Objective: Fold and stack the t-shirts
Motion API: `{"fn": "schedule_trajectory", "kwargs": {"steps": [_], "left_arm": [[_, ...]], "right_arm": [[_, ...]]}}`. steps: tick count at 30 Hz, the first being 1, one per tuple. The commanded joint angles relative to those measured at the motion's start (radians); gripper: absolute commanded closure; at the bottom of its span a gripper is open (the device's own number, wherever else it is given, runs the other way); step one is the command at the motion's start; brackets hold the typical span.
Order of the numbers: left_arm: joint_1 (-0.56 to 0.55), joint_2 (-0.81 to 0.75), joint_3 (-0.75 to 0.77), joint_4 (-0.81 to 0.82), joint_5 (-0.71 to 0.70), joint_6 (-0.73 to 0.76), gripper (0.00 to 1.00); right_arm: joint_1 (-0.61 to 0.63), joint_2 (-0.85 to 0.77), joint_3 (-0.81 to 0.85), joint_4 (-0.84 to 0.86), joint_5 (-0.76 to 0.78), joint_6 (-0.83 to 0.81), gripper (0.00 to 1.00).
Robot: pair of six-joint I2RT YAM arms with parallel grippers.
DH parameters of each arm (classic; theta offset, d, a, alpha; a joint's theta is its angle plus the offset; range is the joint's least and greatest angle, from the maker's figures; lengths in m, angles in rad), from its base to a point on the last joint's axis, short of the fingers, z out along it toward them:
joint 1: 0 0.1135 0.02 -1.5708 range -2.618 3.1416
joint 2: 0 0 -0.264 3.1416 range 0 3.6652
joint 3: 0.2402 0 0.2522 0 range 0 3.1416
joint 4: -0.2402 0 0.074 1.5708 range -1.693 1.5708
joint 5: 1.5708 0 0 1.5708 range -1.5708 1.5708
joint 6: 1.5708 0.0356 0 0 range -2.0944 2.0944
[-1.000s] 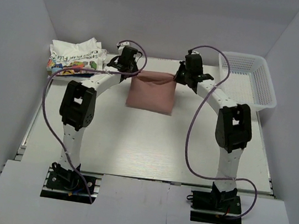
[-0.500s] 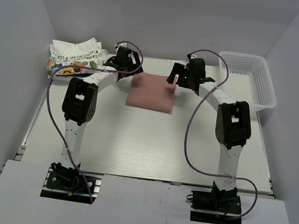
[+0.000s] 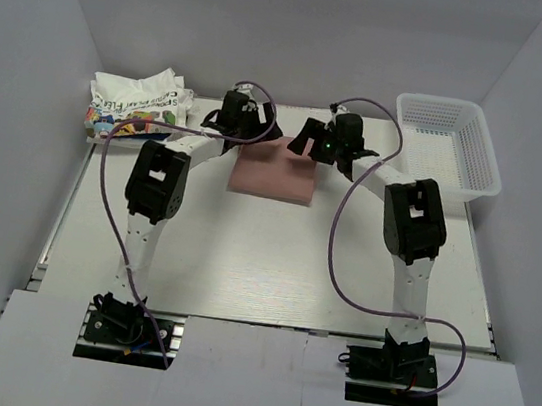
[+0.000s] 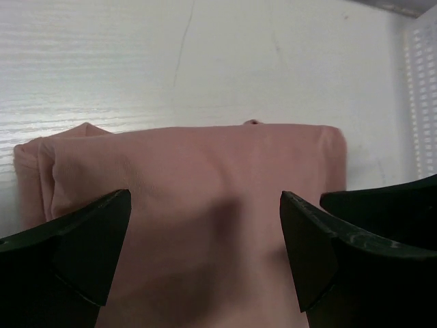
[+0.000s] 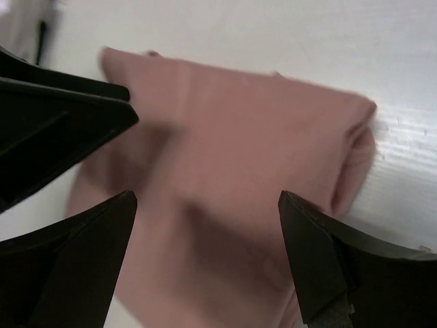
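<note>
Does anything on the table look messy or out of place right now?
Only the white t-shirt: it lies loosely folded and a bit rumpled at the far left corner, while the pink t-shirt lies folded flat at far centre. Nothing looks spilled or damaged.

Pink t-shirt (image 3: 273, 175), far centre: plain dusty pink on its visible face, slightly darker in the creases.
White t-shirt (image 3: 136, 101), far left: white, with a multicoloured cartoon print (yellow, red, green, blue) and dark lettering.
Basket (image 3: 486, 165), far right: white, open mesh pattern.
Table (image 3: 264, 253): white, with faint horizontal grain lines.
Left claw (image 4: 205, 198) and right claw (image 5: 207, 198): matte black.
Cables (image 3: 330, 257): purple.
</note>
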Motion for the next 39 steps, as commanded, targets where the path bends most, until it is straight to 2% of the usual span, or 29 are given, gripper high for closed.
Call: {"fn": "schedule_trajectory", "kwargs": {"steps": [1,4,8,13,16,19,22,27,33,39], "left_arm": [[0.007,0.094,0.071,0.011,0.049,0.012,0.00],[0.007,0.149,0.163,-0.055,0.037,0.002,0.00],[0.016,0.171,0.163,-0.076,0.027,-0.010,0.00],[0.016,0.058,0.121,-0.076,0.018,0.016,0.00],[0.005,-0.012,0.076,-0.076,-0.017,0.051,0.00],[-0.004,-0.093,0.013,-0.098,0.001,0.061,0.00],[-0.004,-0.148,-0.018,-0.162,-0.038,0.097,0.00],[-0.004,-0.148,-0.018,-0.329,-0.091,0.199,0.00],[0.005,-0.084,0.045,-0.437,-0.126,0.213,0.00],[0.017,-0.029,0.080,-0.455,-0.166,0.213,0.02]], "right_arm": [[-0.023,0.065,0.063,0.021,-0.008,0.051,0.10],[-0.026,0.105,0.066,0.022,-0.019,0.062,0.10],[-0.031,0.123,0.100,-0.037,-0.029,0.041,0.10],[-0.025,0.010,0.072,-0.050,-0.010,-0.041,0.10],[-0.019,-0.116,-0.019,-0.019,-0.008,-0.053,0.10],[-0.006,-0.278,-0.237,0.055,-0.006,-0.041,0.10],[0.000,-0.382,-0.378,0.075,0.021,-0.053,0.10],[-0.003,-0.527,-0.567,0.050,0.079,-0.056,0.10],[0.000,-0.673,-0.678,0.007,0.147,-0.065,0.10],[-0.002,-0.769,-0.747,-0.042,0.147,-0.105,0.10]]}}
